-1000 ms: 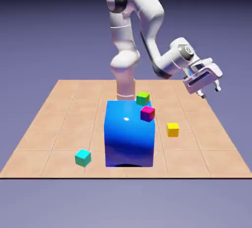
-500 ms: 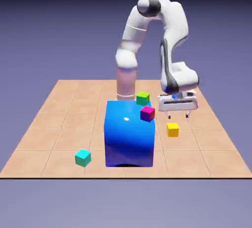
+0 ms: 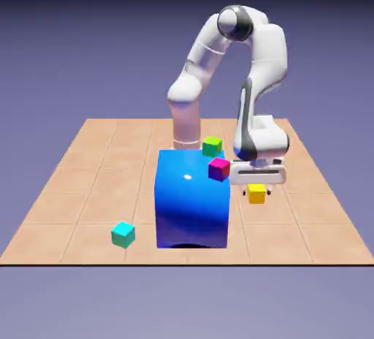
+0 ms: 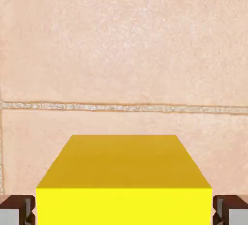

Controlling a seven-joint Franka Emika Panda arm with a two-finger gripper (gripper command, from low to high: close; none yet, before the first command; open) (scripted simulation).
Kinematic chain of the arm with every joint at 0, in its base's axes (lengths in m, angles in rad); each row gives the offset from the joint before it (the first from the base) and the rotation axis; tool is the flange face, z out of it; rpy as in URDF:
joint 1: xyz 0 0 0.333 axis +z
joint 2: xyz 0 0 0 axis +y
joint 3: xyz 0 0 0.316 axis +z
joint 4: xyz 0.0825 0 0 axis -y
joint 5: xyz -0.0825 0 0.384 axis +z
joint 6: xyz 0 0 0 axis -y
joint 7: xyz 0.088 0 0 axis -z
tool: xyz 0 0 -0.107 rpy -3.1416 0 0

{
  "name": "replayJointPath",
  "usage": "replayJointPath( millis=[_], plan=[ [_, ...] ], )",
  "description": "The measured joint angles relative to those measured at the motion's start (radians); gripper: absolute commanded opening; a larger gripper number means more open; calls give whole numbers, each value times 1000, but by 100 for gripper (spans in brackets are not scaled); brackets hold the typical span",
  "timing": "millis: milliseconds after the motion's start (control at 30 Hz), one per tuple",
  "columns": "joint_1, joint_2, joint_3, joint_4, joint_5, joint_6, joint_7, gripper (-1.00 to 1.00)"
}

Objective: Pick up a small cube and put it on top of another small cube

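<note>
On the bench (image 3: 88,177), your claw (image 3: 256,191) sits spread wide around the yellow cube (image 4: 124,180), fingertips (image 4: 230,212) clear of its sides.

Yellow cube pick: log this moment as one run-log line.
phase: pre-grasp | gripper: open, straddling yellow cube | yellow cube: on table, not lifted | teal cube: untouched, left of blue cube

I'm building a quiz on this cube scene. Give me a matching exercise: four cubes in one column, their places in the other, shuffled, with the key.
Things:
1. yellow cube
2. teal cube
3. magenta cube
4. green cube

Places:
A. beside the big blue cube, on the exterior view's left
B. between the claw fingertips
C. farthest back, near the robot's base
D. at the blue cube's upper right corner

Pairs: 1-B, 2-A, 3-D, 4-C
</note>
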Motion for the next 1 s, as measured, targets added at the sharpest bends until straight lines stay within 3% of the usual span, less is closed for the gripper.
replayJointPath(
  millis=[367, 467, 1000],
  plan=[
    [393, -109, -364, -24, -140, 155, 175, -100],
    [288, -153, -329, -27, -83, 137, 183, -100],
    [-234, -289, -140, 136, 613, -254, -387, -100]
  ],
)
